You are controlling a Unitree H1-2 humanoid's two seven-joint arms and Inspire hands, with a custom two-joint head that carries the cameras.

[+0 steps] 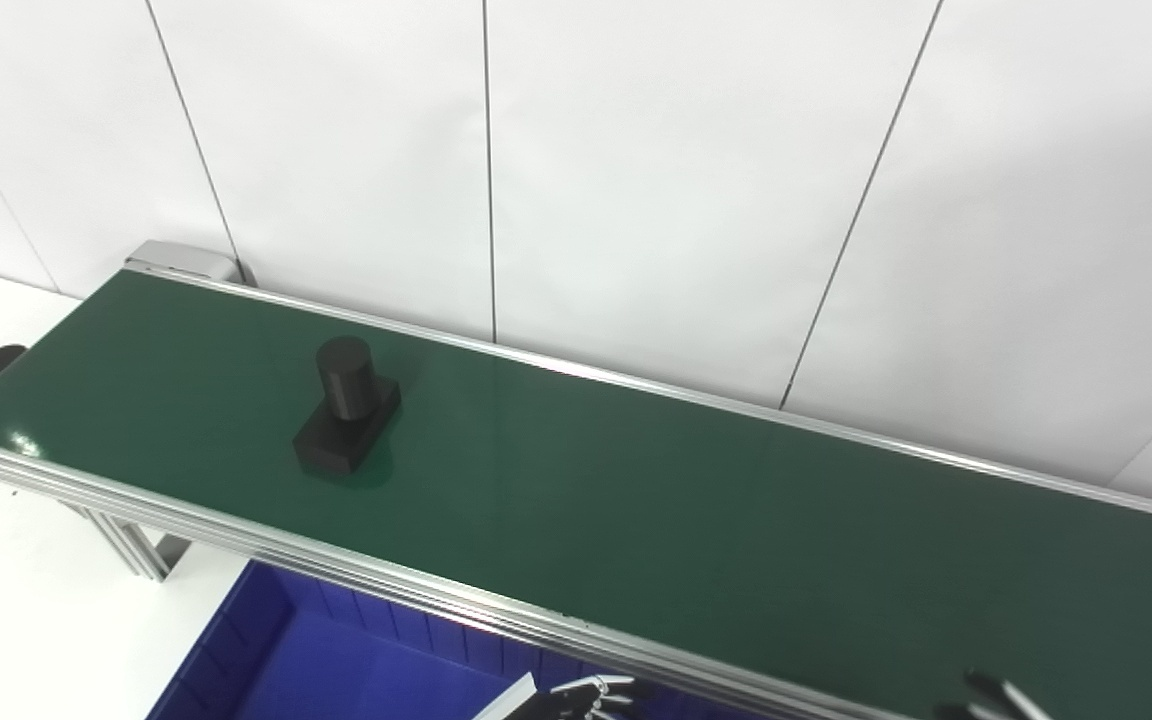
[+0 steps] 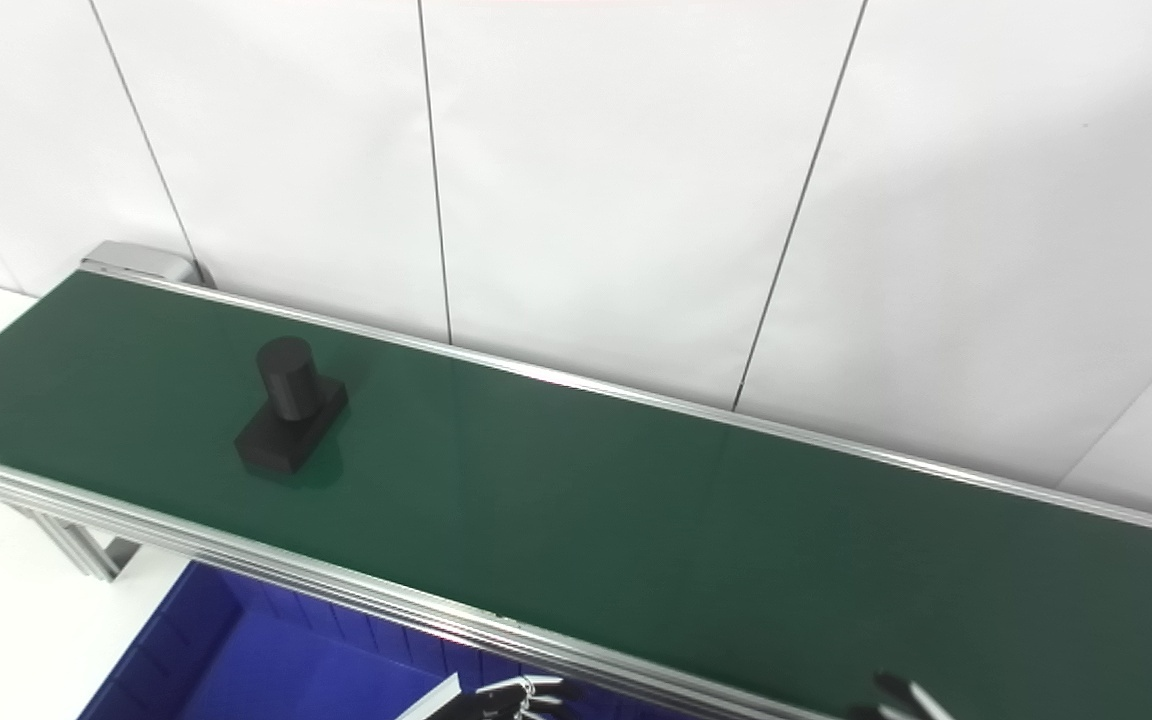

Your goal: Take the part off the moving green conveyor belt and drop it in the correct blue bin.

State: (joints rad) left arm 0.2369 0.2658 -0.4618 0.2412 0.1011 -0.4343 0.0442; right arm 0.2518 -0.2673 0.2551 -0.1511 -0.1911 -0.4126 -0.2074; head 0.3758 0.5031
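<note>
Left eye view | part (image 1: pixel 346 408) upright, base across belt (image 1: pixel 636 480) | robot hand grips unclear

A matte black part (image 1: pixel 346 408) sits on the plain dark green conveyor belt (image 1: pixel 696 510), framed by silver rails (image 1: pixel 376 585); a deep blue bin (image 1: pixel 336 660) shows lower left; white wall panels (image 1: pixel 676 160) fill the top.

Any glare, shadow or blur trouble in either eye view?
Left eye view: sharp; small glare spot at the belt left end, soft shadow on the wall at right. Right eye view: the black part is crisp, with a faint reflection on the belt; both hands cut off at the bottom edge.
</note>
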